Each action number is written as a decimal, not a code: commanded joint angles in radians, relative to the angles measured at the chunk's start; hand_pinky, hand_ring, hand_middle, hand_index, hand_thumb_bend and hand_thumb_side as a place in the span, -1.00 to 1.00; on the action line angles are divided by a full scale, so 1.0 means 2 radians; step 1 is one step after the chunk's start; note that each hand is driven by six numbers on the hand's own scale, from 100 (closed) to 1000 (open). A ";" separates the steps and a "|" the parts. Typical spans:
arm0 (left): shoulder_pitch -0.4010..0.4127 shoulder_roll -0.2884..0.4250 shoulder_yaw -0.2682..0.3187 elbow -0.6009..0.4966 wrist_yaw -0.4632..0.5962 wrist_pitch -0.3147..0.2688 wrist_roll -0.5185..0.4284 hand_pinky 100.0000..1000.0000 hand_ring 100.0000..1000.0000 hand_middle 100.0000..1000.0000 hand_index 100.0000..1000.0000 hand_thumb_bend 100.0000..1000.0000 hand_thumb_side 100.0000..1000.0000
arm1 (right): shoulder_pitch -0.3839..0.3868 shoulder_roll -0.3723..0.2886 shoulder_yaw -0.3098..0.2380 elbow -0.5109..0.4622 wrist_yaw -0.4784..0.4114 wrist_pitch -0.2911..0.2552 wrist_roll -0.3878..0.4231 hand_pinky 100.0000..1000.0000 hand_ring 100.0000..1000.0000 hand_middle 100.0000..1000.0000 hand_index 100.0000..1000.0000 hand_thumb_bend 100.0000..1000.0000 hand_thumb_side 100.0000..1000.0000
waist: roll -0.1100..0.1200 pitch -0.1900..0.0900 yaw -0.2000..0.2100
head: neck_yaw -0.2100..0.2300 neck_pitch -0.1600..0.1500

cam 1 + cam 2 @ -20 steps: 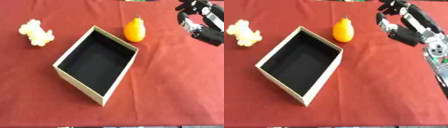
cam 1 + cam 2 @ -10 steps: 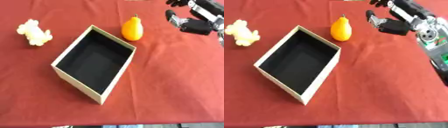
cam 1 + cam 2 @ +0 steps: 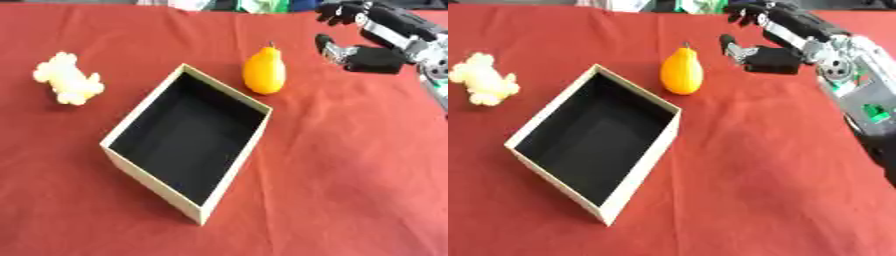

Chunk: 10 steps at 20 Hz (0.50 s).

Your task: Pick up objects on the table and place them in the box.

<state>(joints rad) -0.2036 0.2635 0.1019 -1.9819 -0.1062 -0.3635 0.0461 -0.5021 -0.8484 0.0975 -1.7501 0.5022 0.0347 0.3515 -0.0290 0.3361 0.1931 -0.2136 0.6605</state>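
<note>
Right hand [image 3: 767, 52] sits in the upper right of the frame, arm coming in from the right edge. Fingers spread and relaxed, thumb sticking out toward the left, nothing held. Orange pear-shaped fruit [image 3: 682, 74] stands upright in the upper middle, stem up, to the left of the hand. Hand and fruit are apart, red cloth visible between the thumb tip and the fruit; the hand is also slightly higher in frame than the fruit's body.

Open box [image 3: 140, 107], tan walls and black inside, lies askew in the centre, nothing inside it. Its upper right corner is just beside the fruit's base, not clearly touching. Pale yellow lumpy toy [image 3: 67, 82] lies at the left of the frame, well apart from the hand and left of the box. All of it rests on a red tablecloth [image 3: 350, 175].

Left hand shows in neither view.

View differences: right eye view shows far more of the right arm, silver joint [image 3: 836, 70] and forearm running down the right edge with a small green patch on it. Left eye view cuts the arm off near the wrist at the right edge. Left eye view shows the toy further from the left edge; in the right eye view it sits almost against that edge.
</note>
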 commanded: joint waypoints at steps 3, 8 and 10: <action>-0.006 0.004 0.000 -0.009 0.000 0.000 -0.003 0.31 0.58 0.55 0.49 -1.00 0.46 | -0.016 -0.006 0.001 0.010 0.015 -0.005 0.001 0.71 0.70 0.68 0.99 -1.00 0.86 | -0.001 -0.004 0.002 | 0.005 -0.025; -0.007 0.003 -0.001 -0.009 -0.001 0.001 -0.004 0.31 0.58 0.55 0.49 -1.00 0.46 | -0.024 0.003 0.007 0.023 0.027 -0.008 0.003 0.72 0.71 0.69 1.00 -1.00 0.79 | -0.002 -0.001 0.003 | 0.006 -0.028; -0.007 0.002 -0.001 -0.009 -0.001 0.001 -0.005 0.31 0.58 0.55 0.49 -1.00 0.46 | -0.030 0.008 0.010 0.032 0.033 -0.009 0.006 0.73 0.72 0.69 1.00 -1.00 0.68 | -0.001 0.000 0.003 | 0.006 -0.026</action>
<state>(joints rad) -0.2066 0.2621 0.1013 -1.9819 -0.1076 -0.3607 0.0392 -0.5453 -0.8162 0.1239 -1.6886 0.5549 0.0193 0.3602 -0.0327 0.3519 0.1984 -0.2045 0.6143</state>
